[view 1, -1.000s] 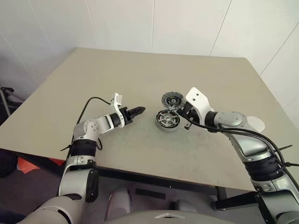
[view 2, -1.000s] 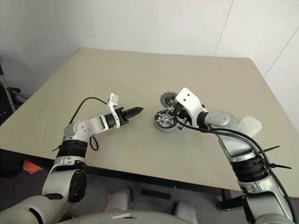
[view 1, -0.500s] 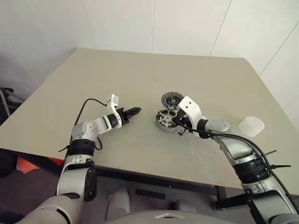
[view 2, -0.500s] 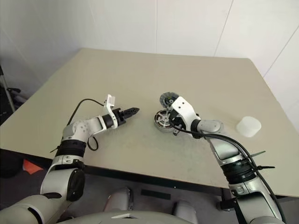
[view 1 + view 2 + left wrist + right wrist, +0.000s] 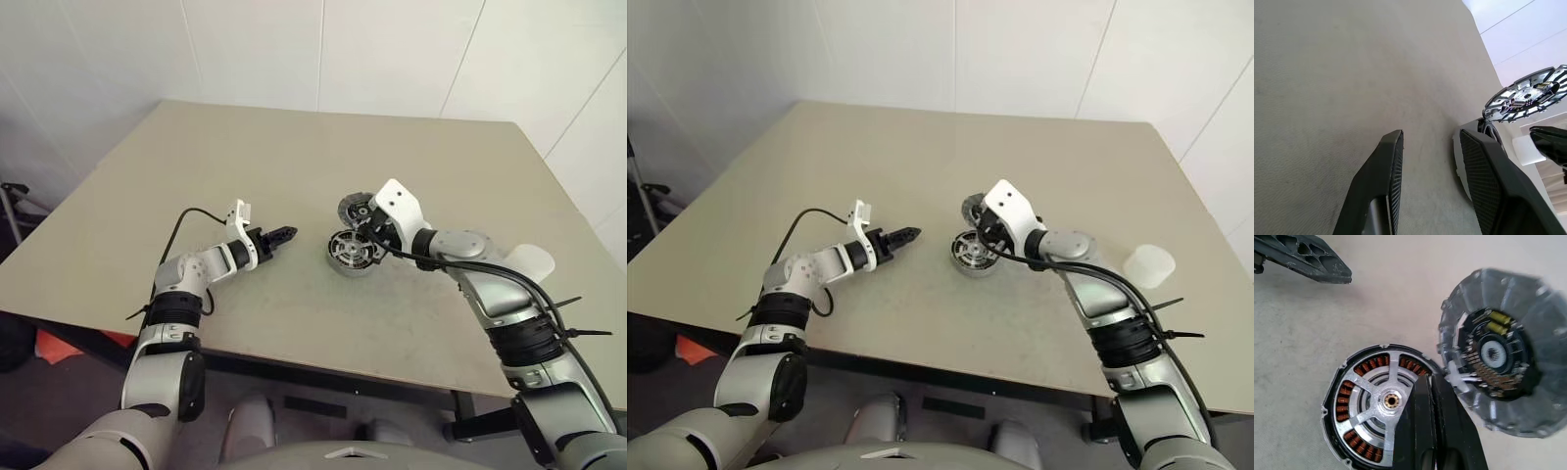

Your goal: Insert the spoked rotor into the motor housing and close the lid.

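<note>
- Your right gripper [image 5: 1432, 382] has its 2 fingers pressed flat together; they hold nothing, and their tips sit over the rim of the motor housing [image 5: 352, 252], on the side that faces the lid [image 5: 355, 210]
- Your left gripper [image 5: 283, 235] stands partly open with nothing between its fingers [image 5: 1382, 171]; it hangs low over the table [image 5: 294, 147], to the left of the housing and apart from it, pointing toward it
- The motor housing lies flat on the table, about midway between the left and right edges and nearer the front edge than the far one
- In the right wrist view you see a silver spoked rotor [image 5: 1382, 401] already lying inside the housing, with the ring of copper windings showing between its spokes
- The lid is off the housing; it sits just behind it, toward the far edge, tilted with its inner face and small circuit parts showing, and its rim is touching or almost touching the housing's rim
- A white translucent cup [image 5: 1148, 265] stands near the right edge of the table, well apart from the housing
</note>
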Robot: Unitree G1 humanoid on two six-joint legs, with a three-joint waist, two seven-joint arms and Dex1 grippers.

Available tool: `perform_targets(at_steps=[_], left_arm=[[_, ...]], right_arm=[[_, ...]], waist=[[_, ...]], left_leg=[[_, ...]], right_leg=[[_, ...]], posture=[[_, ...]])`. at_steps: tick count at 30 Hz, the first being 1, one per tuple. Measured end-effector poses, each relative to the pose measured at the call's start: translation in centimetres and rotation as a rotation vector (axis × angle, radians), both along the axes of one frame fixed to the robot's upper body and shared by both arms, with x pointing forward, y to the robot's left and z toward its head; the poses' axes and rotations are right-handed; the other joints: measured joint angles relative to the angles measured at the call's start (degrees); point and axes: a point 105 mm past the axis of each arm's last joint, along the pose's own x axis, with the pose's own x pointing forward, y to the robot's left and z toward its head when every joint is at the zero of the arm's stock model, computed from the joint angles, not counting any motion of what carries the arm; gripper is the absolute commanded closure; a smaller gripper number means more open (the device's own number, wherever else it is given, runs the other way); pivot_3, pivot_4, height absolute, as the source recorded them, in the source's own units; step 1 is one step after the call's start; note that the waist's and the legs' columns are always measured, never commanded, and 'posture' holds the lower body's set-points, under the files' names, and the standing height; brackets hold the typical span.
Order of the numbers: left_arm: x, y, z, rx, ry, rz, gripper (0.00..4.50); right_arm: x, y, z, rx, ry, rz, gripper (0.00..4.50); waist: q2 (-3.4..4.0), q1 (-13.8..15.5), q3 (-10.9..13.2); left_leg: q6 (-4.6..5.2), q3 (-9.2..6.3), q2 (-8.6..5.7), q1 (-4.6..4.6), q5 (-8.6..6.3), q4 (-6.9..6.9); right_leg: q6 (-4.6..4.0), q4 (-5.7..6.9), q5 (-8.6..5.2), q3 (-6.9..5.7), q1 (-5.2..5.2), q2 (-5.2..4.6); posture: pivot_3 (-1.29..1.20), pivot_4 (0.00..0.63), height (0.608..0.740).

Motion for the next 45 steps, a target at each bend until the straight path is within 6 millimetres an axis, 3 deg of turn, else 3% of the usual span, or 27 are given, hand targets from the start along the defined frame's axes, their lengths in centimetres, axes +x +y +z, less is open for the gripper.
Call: perform_targets(at_steps=[2, 11, 21, 28, 38, 41, 45], left_arm=[[0.1, 0.1, 0.0, 0.004, -0.004, 0.003, 2.55], [0.0, -0.1, 0.4, 0.005, -0.026, -0.014, 2.55], [-0.1, -0.6, 0.2, 0.011, -0.022, -0.026, 2.55], [-0.6, -0.8, -0.2, 0.016, -0.011, -0.038, 2.55], [-1.1, -1.0, -0.5, 0.015, -0.001, -0.04, 2.55], [-1.1, -1.1, -0.5, 0.015, -0.001, -0.04, 2.55], [-1.1, -1.2, -0.6, 0.013, 0.0, -0.042, 2.55]], right_arm=[[-0.1, 0.7, -0.5, 0.047, 0.009, 0.023, 4.5], [-0.5, 0.5, -0.7, 0.064, 0.0, 0.051, 4.5], [0.2, 0.5, 1.8, 0.072, -0.071, 0.059, 4.5], [1.0, -1.3, -0.5, 0.029, -0.014, -0.016, 4.5], [0.9, -1.8, -0.6, -0.001, -0.034, -0.017, 4.5], [0.9, -1.9, -0.2, 0.003, -0.041, -0.024, 4.5], [1.6, -1.5, 2.9, 0.015, -0.13, -0.019, 4.5]], waist=[[-0.02, -0.04, -0.02], [-0.18, -0.02, -0.12], [-0.18, -0.02, -0.11], [-0.18, 0.02, -0.11], [-0.18, 0.0, -0.11], [-0.17, 0.0, -0.1], [-0.16, -0.03, -0.09]], left_leg=[[0.0, 0.01, 0.0, 0.03, 0.0, 0.01], [0.03, -0.03, 0.0, 0.19, -0.02, 0.02], [-0.01, -0.02, 0.0, 0.02, 0.01, 0.0], [-0.03, -0.02, 0.0, -0.02, 0.02, 0.01], [0.04, -0.02, 0.0, 0.05, -0.03, 0.02], [0.03, -0.02, 0.0, 0.01, -0.02, 0.02], [0.0, -0.01, 0.01, -0.02, 0.0, 0.0]], right_leg=[[0.0, 0.01, 0.0, 0.01, 0.03, -0.01], [-0.02, 0.0, 0.02, 0.0, 0.2, -0.01], [-0.02, -0.01, 0.02, 0.0, 0.03, 0.01], [-0.02, -0.01, 0.02, -0.01, 0.01, 0.0], [-0.02, -0.01, 0.02, -0.01, 0.08, 0.0], [-0.02, -0.01, 0.02, 0.0, 0.03, 0.0], [-0.02, -0.02, 0.02, 0.0, -0.02, 0.02]], posture=[[0.0, 0.0, 0.74], [0.0, 0.0, 0.74], [0.0, 0.0, 0.74], [0.0, 0.0, 0.74], [0.0, 0.0, 0.74], [0.0, 0.0, 0.74], [0.0, 0.0, 0.74]])
